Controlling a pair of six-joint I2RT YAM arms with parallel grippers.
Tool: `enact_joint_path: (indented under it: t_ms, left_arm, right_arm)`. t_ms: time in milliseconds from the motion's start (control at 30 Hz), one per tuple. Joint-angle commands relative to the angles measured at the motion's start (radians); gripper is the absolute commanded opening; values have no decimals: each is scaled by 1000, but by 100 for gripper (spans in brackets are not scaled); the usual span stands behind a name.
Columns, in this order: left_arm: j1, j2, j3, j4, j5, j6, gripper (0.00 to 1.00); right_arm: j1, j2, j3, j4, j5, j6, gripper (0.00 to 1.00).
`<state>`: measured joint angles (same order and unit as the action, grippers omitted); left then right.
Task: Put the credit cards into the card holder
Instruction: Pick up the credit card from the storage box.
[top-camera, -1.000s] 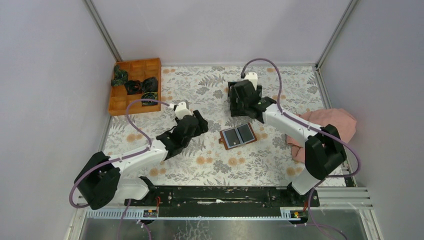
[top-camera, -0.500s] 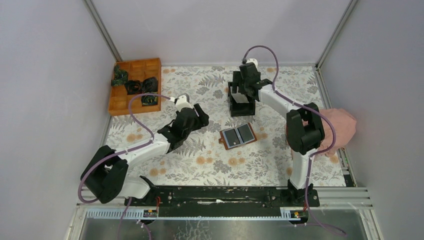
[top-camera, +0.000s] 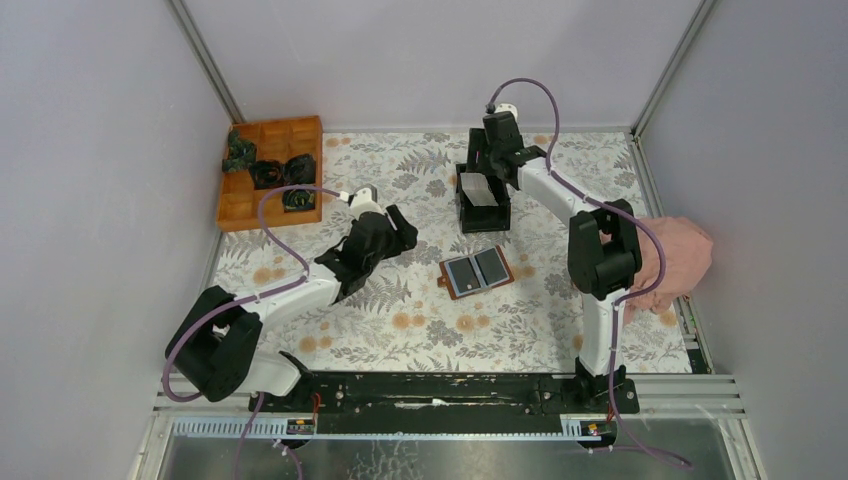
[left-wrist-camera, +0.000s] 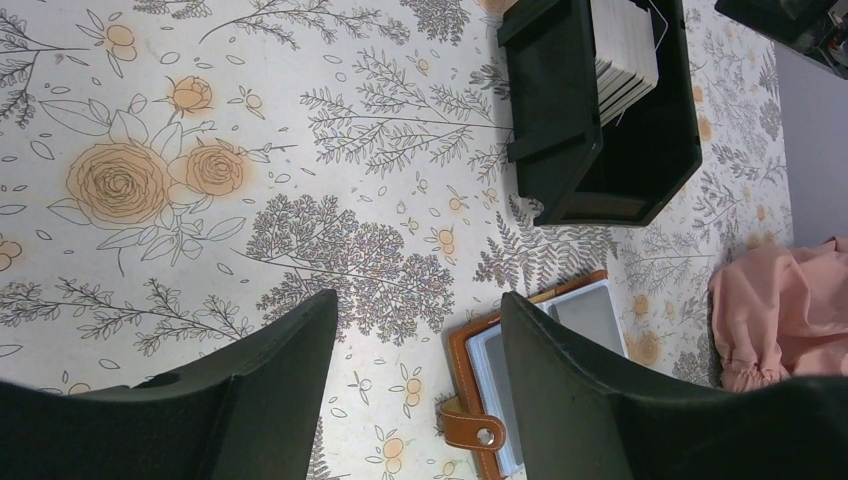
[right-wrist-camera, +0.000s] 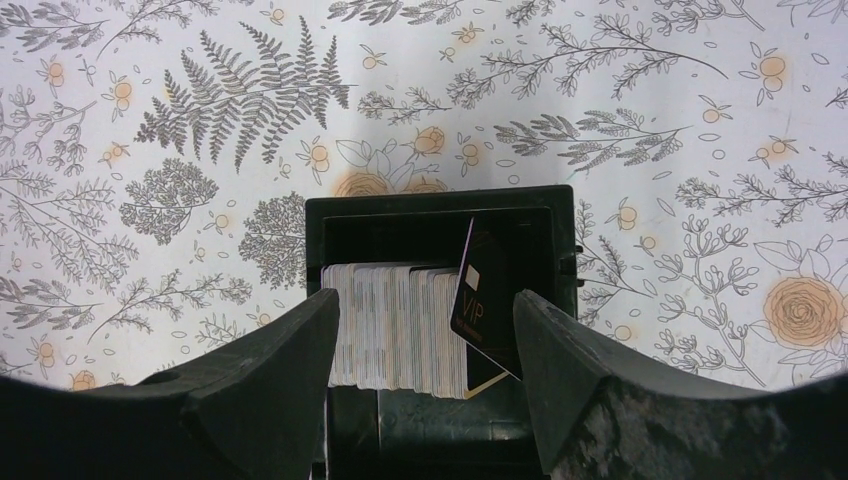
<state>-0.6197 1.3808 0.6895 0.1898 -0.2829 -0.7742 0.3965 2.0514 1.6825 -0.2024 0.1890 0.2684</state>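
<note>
Your right gripper (right-wrist-camera: 425, 318) is over the black box (top-camera: 485, 218), upper centre of the top view. Its jaws are spread wide, one on each side of the stack of credit cards (right-wrist-camera: 395, 325) standing on edge in the box. It's released, nothing pinched. Can't tell if the tips touch the stack. One dark card (right-wrist-camera: 482, 305) marked VIP leans tilted at the right end of the stack in the right wrist view.

The card holder (top-camera: 477, 271) lies opened flat on the floral table (top-camera: 400, 320), centre of the top view. It's just below the box and apart from it, w/ two grey pocket panels facing up, a brown rim and a snap tab on its left side.

Your left gripper (top-camera: 398, 238) is left of the holder, near but not touching. Its jaws are apart and empty, and the left wrist view shows tablecloth and the holder's edge btwn its fingers (left-wrist-camera: 270, 385).

Orange tray (top-camera: 270, 170) is at upper left w/ dark items in some compartments. Pink cloth (top-camera: 670, 255) is at the right edge.
</note>
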Motion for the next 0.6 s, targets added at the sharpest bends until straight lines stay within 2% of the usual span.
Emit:
enact_joint_path:
  t_ms: [0,567]
  left_arm:
    - [12,1,-3,78,13,10,68]
    - [30,16,-20,108,32,-4,68]
  right_arm:
    - [-14,9,35,-14,-13,-7,70]
    - [-14,26,12,-30,13,-33,57]
